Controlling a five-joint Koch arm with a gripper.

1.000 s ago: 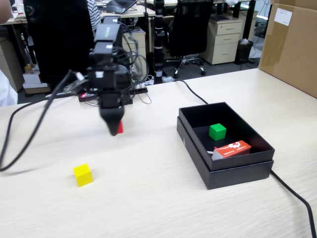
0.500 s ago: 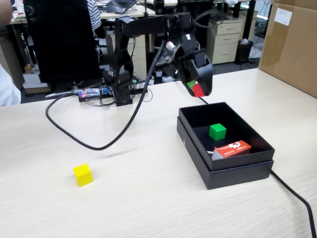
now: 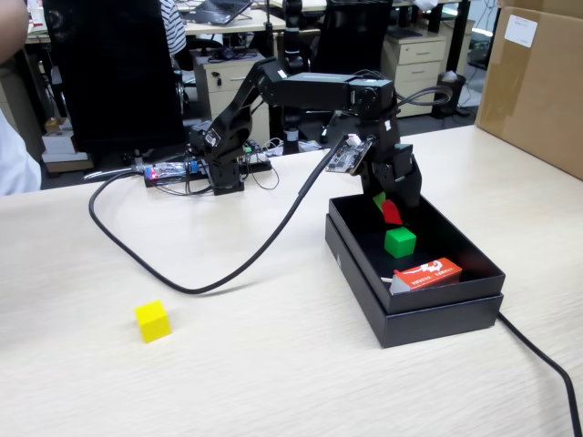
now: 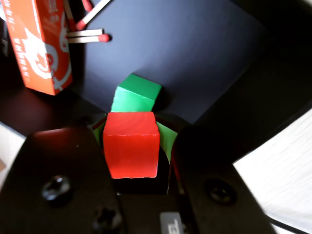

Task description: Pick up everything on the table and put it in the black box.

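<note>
At frame centre-right, the claw (image 3: 390,211) pinches the small red cube (image 4: 130,144) over the shallow matte black cardboard box (image 3: 428,314). Placing step; next, seemingly, release clear of the small green cube (image 3: 400,242).

Three small cubes are counted: one red cube (image 3: 391,212), one green cube (image 3: 399,242) and one yellow cube (image 3: 152,320). One black box (image 3: 428,314), one orange-red packet (image 3: 428,272) and one brown carton (image 3: 535,82) are seen. A few matches (image 4: 87,36) with red heads are partly shown in the wrist view.
</note>
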